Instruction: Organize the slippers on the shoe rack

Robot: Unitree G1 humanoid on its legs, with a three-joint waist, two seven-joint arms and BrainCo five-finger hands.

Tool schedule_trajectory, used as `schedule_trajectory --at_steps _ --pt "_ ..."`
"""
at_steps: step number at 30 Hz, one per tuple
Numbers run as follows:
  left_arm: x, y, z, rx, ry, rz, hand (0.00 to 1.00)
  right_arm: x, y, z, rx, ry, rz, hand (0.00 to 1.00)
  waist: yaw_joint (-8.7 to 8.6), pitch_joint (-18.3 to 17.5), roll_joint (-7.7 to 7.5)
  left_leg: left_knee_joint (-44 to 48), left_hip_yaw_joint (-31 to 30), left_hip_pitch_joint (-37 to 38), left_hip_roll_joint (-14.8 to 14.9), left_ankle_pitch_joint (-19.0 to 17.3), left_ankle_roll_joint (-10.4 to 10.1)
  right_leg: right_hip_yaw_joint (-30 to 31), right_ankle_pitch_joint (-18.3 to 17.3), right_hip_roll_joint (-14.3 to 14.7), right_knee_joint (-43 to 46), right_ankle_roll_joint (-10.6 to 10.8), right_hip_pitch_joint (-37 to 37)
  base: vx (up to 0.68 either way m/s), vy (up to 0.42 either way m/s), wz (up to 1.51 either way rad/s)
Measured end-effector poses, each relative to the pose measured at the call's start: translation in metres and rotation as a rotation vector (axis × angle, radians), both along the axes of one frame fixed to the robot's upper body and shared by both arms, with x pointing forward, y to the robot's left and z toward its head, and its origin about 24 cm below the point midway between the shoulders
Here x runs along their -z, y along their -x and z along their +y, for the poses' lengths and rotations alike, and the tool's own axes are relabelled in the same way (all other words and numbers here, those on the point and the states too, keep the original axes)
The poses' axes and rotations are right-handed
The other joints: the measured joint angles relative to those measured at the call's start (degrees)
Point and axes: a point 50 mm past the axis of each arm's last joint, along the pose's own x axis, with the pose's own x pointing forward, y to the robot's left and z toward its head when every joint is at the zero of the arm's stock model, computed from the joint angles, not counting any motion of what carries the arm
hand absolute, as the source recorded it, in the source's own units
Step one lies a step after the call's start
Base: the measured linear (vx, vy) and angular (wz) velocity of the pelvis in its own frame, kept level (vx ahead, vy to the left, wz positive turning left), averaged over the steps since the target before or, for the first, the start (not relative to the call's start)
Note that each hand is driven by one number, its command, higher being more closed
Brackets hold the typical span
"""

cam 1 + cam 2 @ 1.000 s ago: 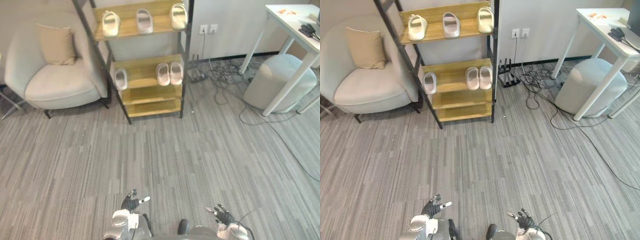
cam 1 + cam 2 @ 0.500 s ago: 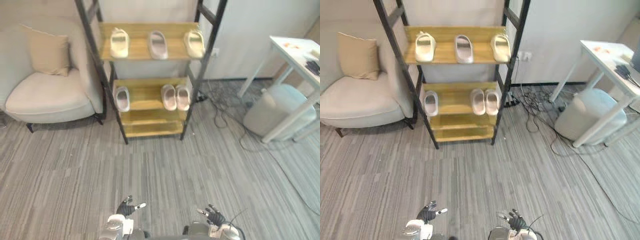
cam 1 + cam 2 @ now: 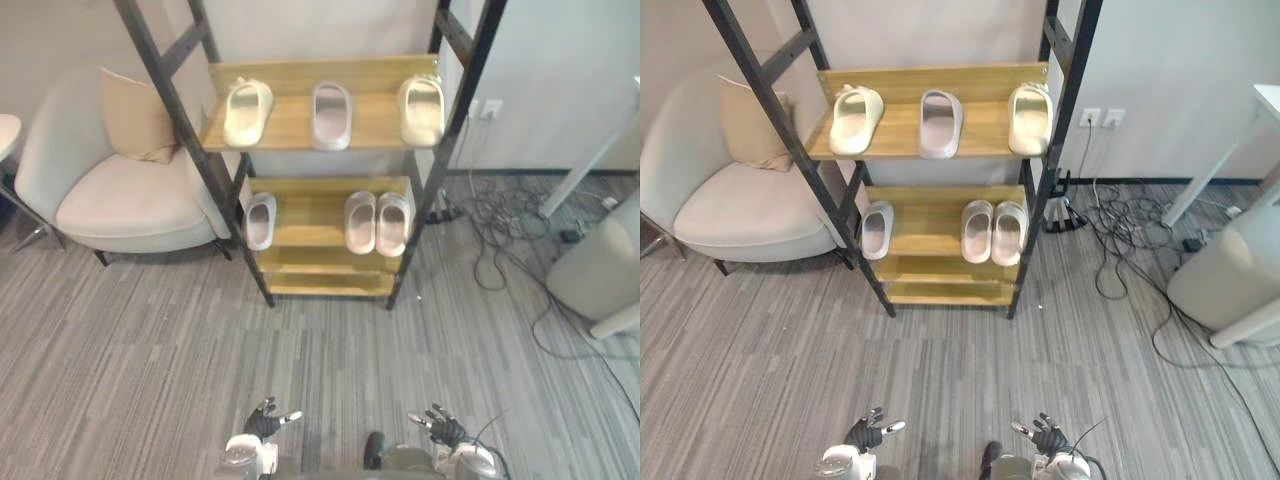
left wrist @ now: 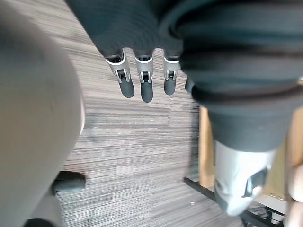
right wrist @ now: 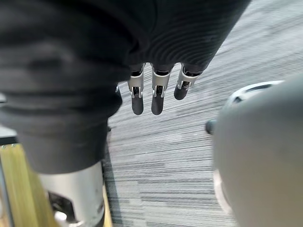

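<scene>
Both my hands are low over the grey floor (image 3: 150, 340), left hand (image 3: 262, 422) and right hand (image 3: 440, 428), fingers loose, nothing in either. Ahead stands the shoe rack (image 3: 288, 122). Three slippers (image 3: 331, 101) are spread along its top shelf, a single slipper (image 3: 260, 220) sits at the middle shelf's left edge, and a pair (image 3: 360, 221) lies side by side near its right edge.
</scene>
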Motion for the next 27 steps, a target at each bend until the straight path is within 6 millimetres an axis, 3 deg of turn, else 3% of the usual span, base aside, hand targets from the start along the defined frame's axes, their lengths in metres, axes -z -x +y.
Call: schedule_trajectory --at_steps 2,4,5,6,7,10,12,15,16,17,19,21,22,23,25,27 --pt "-0.002 -0.005 -0.004 0.003 0.01 -0.017 0.0 0.0 -0.002 0.002 0.006 0.001 -0.009 0.0 0.03 0.3 -0.38 -8.6 1.9 -1.8 -1.3 -1.0 0.2 0.8 0.2 -0.6 -1.4 0.3 1.5 0.28 0.05 -0.25" --pt "-0.005 -0.011 -0.007 0.01 0.016 -0.037 0.0 0.0 -0.002 0.006 0.01 -0.007 -0.01 0.0 0.04 1.3 -1.93 -21.2 1.5 -2.3 -4.8 0.1 1.1 1.1 0.0 -2.6 -2.0 0.9 2.7 0.25 0.117 -0.13" --pt "-0.006 -0.015 -0.009 0.017 0.019 -0.046 0.0 0.001 -0.002 0.009 0.011 -0.014 -0.01 0.0 0.05 1.8 -2.75 -30.2 0.6 -2.4 -7.2 4.1 1.8 1.4 -0.5 -4.2 -2.1 2.4 3.2 0.22 0.169 -0.08" --pt "-0.006 -0.014 -0.013 0.025 0.025 -0.044 0.0 0.001 0.0 0.006 0.014 -0.006 -0.007 0.0 0.01 1.6 -2.25 -36.6 -0.2 -2.3 -8.2 10.7 1.5 1.7 -0.9 -4.1 -2.4 4.0 3.5 0.26 0.218 -0.16" --pt "-0.006 -0.014 -0.013 0.025 0.026 -0.044 0.0 0.001 0.003 0.003 0.016 0.004 0.002 0.0 0.15 1.4 -1.67 -37.8 -0.6 -1.8 -8.3 15.1 4.3 2.3 -1.3 -3.9 -2.8 5.1 4.0 0.28 0.22 -0.02" --pt "-0.007 -0.016 0.003 0.032 -0.019 -0.046 0.0 0.004 0.006 0.021 0.004 -0.026 0.008 0.0 0.07 1.1 -6.2 -40.5 1.1 0.3 -12.5 14.6 6.0 3.2 -2.2 -7.8 -3.4 7.5 4.7 0.22 0.149 0.01" --pt "-0.006 -0.014 0.007 0.029 -0.029 -0.038 0.0 0.005 0.005 0.026 -0.035 -0.014 0.014 0.0 0.17 1.0 -6.54 -40.4 2.3 1.8 -13.5 12.2 6.9 3.7 -2.8 -9.5 0.6 8.7 4.0 0.24 0.174 -0.27" --pt "-0.003 -0.008 0.004 0.048 -0.027 -0.018 0.0 0.001 0.0 0.019 -0.053 0.011 -0.008 0.0 0.24 1.0 -5.16 -41.9 4.1 6.4 -13.7 10.0 7.0 6.0 -3.5 -12.2 19.1 9.7 -3.0 0.15 0.197 -0.37" --pt "-0.001 -0.004 0.005 0.064 -0.037 -0.001 0.0 -0.001 -0.005 0.023 -0.075 0.008 -0.027 0.0 -0.58 1.0 -5.33 -42.4 4.2 8.2 -14.5 9.6 7.7 6.9 -3.6 -14.2 28.7 9.2 -6.8 0.2 0.2 0.05" --pt "0.0 -0.002 0.006 0.083 -0.046 0.006 0.0 -0.001 -0.007 0.027 -0.105 0.011 -0.033 0.0 -1.0 0.7 -6.01 -42.7 3.9 9.4 -14.9 9.3 8.0 6.3 -5.4 -15.3 32.4 9.1 -8.0 0.18 0.097 0.21" --pt "0.0 -0.001 0.005 0.09 -0.047 0.01 0.0 -0.003 -0.01 0.031 -0.173 0.023 -0.038 0.0 -1.17 0.6 -6.13 -43.5 2.7 10.9 -14.6 9.4 7.8 3.9 -9.0 -14.9 31.3 8.5 -8.8 0.22 -0.019 0.38" --pt "-0.001 -0.004 0.005 0.081 -0.059 0.003 0.0 -0.007 -0.017 0.034 -0.198 0.024 -0.069 0.0 -1.19 0.6 -5.62 -43.5 1.4 10.7 -13.2 9.7 7.4 3.3 -9.5 -12.8 22.6 8.4 -9.5 0.17 -0.119 0.35" --pt "-0.001 -0.003 0.005 0.081 -0.061 0.004 0.0 -0.008 -0.018 0.035 -0.204 0.023 -0.076 0.0 -1.19 0.5 -5.59 -43.5 1.1 10.6 -13.0 9.9 7.0 3.7 -8.6 -12.1 18.7 8.2 -9.3 0.15 -0.189 0.21" --pt "0.0 -0.001 0.01 0.08 -0.071 0.009 0.0 -0.007 -0.018 0.045 -0.232 0.005 -0.079 0.0 -0.92 -0.2 -7.12 -44.2 0.7 10.8 -13.8 10.4 6.0 5.2 0.1 -11.4 9.0 7.0 -8.6 0.16 -0.207 0.24" --pt "0.002 0.002 0.001 0.076 -0.052 0.024 0.0 -0.009 -0.021 0.043 -0.256 0.012 -0.082 0.0 -0.98 -1.1 -5.03 -45.9 -0.4 11.7 -12.1 10.6 3.8 4.5 -0.1 -9.4 7.2 6.9 -7.1 0.18 -0.216 0.14" --pt "0.003 0.005 -0.009 0.073 -0.028 0.032 0.0 -0.008 -0.02 0.038 -0.279 0.02 -0.07 0.0 -0.64 -2.0 -3.37 -46.5 -0.6 12.0 -10.4 10.8 3.5 3.9 0.8 -7.0 3.4 5.9 -5.3 0.13 -0.171 -0.03"
